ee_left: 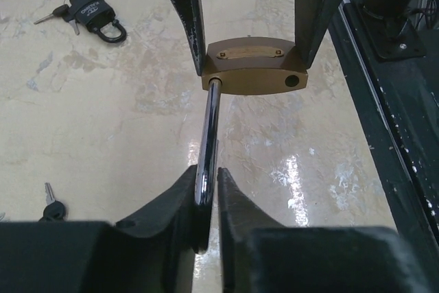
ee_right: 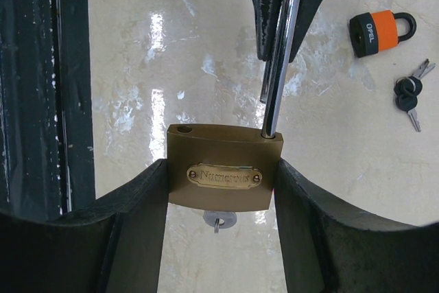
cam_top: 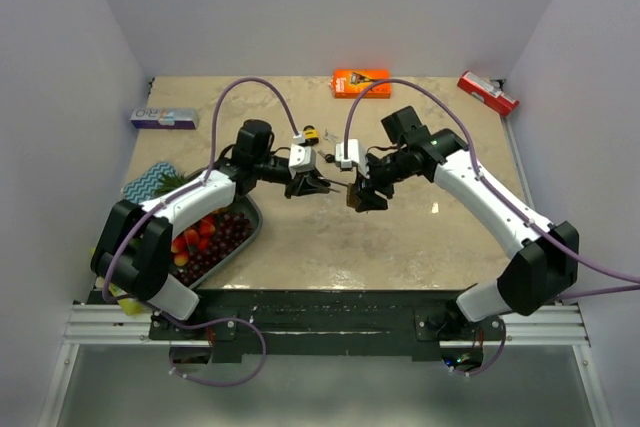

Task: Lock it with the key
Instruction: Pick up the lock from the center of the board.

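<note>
The padlock [ee_right: 221, 173] hangs in the air over the middle of the table [cam_top: 400, 247], held between both arms. The right gripper [ee_right: 221, 186] is clamped on the sides of its brass body. The left gripper [ee_left: 208, 182] is pinched tight on the shackle [ee_left: 208, 135]. One shackle leg sits in the body and the other hole [ee_right: 182, 128] is bare, so the lock is open. A key [ee_right: 219, 221] sticks out of the underside.

To close it well, I judge the left arm should turn the shackle until its free leg, visible here, stands over the bare hole. It should then push straight along the leg while the right arm keeps the body steady. A skewed push would likely jam, or slide the thin bar in the grip. The key then needs a turn, and neither gripper is free for that, so one has to let go first.

The table is glossy pale stone with glare patches. On it lie a black lock [ee_left: 99, 20] with keys, an orange lock [ee_right: 377, 31] near a key bunch [ee_right: 409, 94], and a loose key [ee_left: 51, 207]. Farther out are a fruit tray [cam_top: 248, 232], a cloth [cam_top: 148, 182], a blue box [cam_top: 163, 118], an orange pack [cam_top: 360, 82] and a red pack [cam_top: 487, 93]. Plain white walls close three sides
</note>
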Available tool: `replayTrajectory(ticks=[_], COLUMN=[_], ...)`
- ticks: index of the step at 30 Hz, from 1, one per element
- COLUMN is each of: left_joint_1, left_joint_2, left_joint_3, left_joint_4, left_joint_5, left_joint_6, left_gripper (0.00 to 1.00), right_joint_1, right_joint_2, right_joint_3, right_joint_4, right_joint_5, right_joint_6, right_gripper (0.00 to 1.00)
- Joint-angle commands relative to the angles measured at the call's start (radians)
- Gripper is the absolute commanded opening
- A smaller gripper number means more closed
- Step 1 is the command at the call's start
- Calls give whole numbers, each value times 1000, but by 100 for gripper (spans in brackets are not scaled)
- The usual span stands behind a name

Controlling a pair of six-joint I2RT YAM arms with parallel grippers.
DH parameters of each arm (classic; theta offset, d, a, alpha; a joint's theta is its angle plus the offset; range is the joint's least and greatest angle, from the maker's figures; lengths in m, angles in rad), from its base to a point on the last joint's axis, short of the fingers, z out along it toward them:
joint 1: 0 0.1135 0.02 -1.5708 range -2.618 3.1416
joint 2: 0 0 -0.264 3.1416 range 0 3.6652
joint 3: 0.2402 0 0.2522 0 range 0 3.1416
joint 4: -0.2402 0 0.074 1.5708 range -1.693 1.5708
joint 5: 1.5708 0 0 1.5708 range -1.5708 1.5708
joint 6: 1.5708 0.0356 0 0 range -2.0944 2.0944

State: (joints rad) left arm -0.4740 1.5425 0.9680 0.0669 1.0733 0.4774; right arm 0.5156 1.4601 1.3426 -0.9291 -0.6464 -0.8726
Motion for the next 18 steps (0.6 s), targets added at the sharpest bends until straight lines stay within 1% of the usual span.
replayTrajectory(ticks=[1,2,4,5,6,7,8,9,10,11,12,13,14,16,18], left_joint_1=[-9,-11,-11,-9,-9,-11,-11,-11,-9,-8,0,2,5,17,23], left_joint_2=[-10,-12,-22,-28,-42,-53,-64,-85,-96,-107,-119,-124,-127,-133,-134], left_joint_3=[14,15,21,27,31,34,32,31,29,29,29,29,34,38,55], left_joint_4=[63,63,91,100,106,108,111,111,109,109,112,114,114,129,126], left_joint_5=[11,4,-18,-19,-18,-18,-18,-19,-30,-36,-41,-38,-38,-26,-21], left_joint_6=[-20,-39,-78,-121,-132,-138,-152,-154,-154,-163,-168,-175,-192,-224,-243], left_gripper=[4,0,0,0,0,0,0,0,0,0,0,0,0,0,0], right_joint_1=[6,6,4,6,4,4,4,3,4,3,1,0,0,-5,-11], right_joint_2=[-55,-56,-60,-61,-64,-69,-76,-84,-105,-118,-130,-159,-170,-194,-218], right_joint_3=[59,59,56,55,52,50,46,29,18,4,-26,-39,-46,-75,-98], right_joint_4=[30,32,42,68,75,84,122,148,177,235,266,291,314,325,313], right_joint_5=[-44,-45,-42,-26,-18,-12,4,42,62,88,132,151,166,185,171], right_joint_6=[-20,-14,15,36,53,90,118,148,212,243,271,311,320,333,316], right_gripper=[0,0,0,6,44,63,78,87,94,95,96,99,99,99,99])
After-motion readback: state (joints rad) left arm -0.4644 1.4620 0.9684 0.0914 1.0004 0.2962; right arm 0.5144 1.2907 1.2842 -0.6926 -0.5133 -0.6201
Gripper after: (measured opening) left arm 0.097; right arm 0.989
